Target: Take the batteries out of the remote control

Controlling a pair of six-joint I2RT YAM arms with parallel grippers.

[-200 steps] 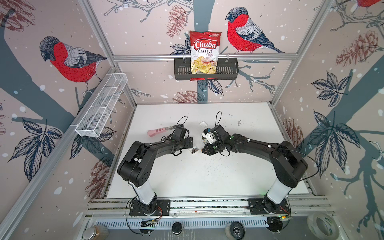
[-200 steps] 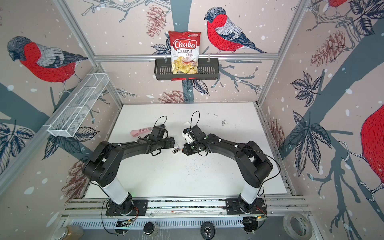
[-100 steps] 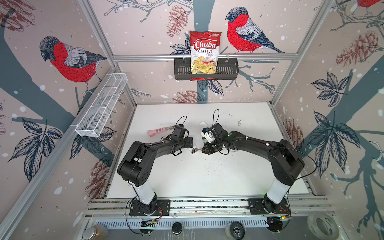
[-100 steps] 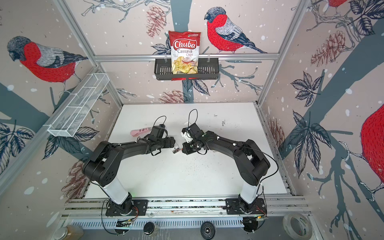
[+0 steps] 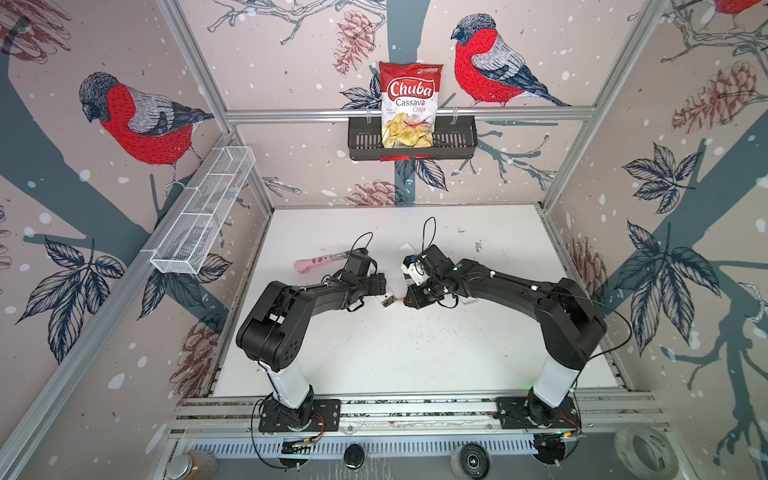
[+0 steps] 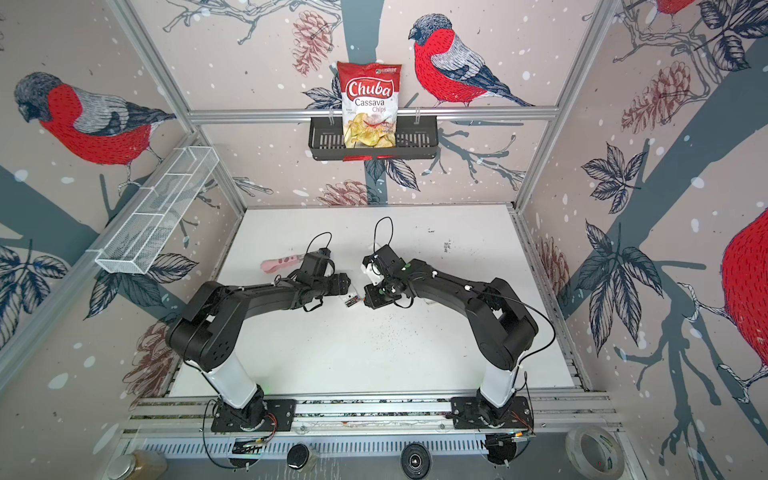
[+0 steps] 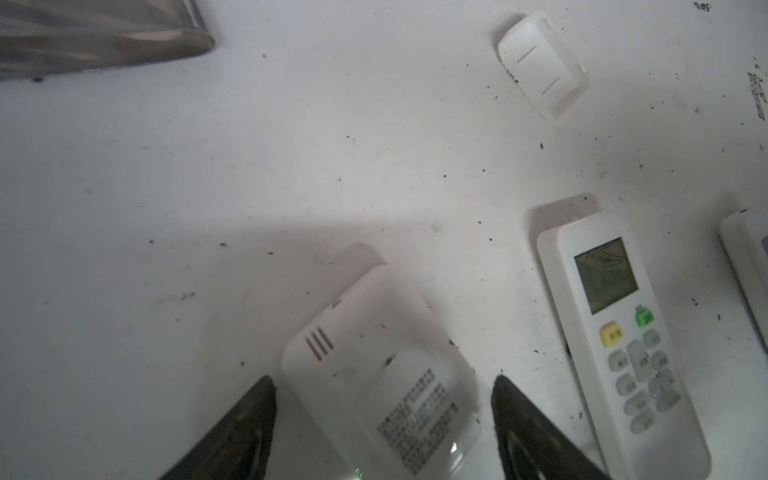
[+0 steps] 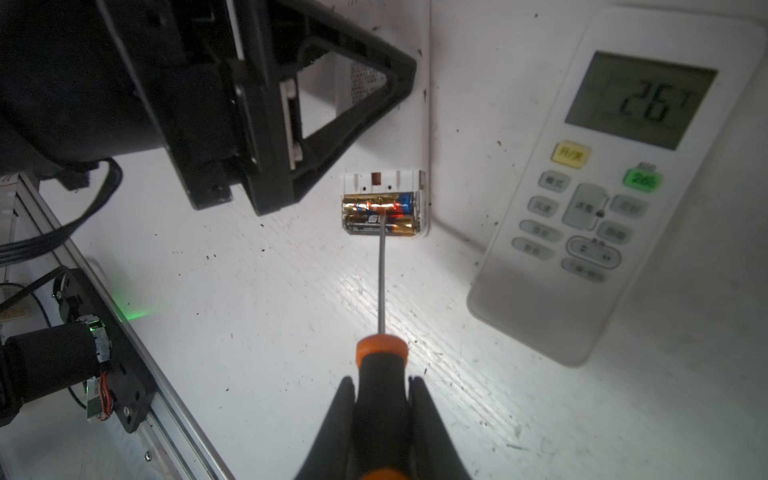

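Right claw [image 8: 381, 388] is clamped tight on the black-and-orange handle of the screwdriver [image 8: 381, 286]. The batteries [image 8: 380, 218] sit straight out in front of it at the far end of the shaft, well clear of the fingers. It's two cells lying side by side in the open compartment at the end of the face-down remote [image 8: 395, 141], and the tip sits right at the seam between them. Left claw [image 7: 384, 415] is spread wide over that same remote, one finger on each side of the body. A sliver of tabletop [image 7: 208, 187] shows on both sides, so it's straddling, not pinching. The batteries are at the end of the remote behind those fingers, so the left wrist view doesn't catch them at all; that end runs off the frame edge. In both top views the batteries [image 5: 387, 300] are just a tiny gold-and-dark speck between the two claws, and most of the remote is tucked under the left arm, so no detail there. The loose cover [image 7: 543, 64] lies on its own, well apart from the remote. The second remote [image 8: 615, 187] lies face up just beside the first, with its display reading 26. The third remote [image 7: 748, 270] is mostly cut off, only one edge showing. There's also a blurry metal thing [image 7: 104, 37] in the corner of the left wrist view, honestly can't tell what it is.
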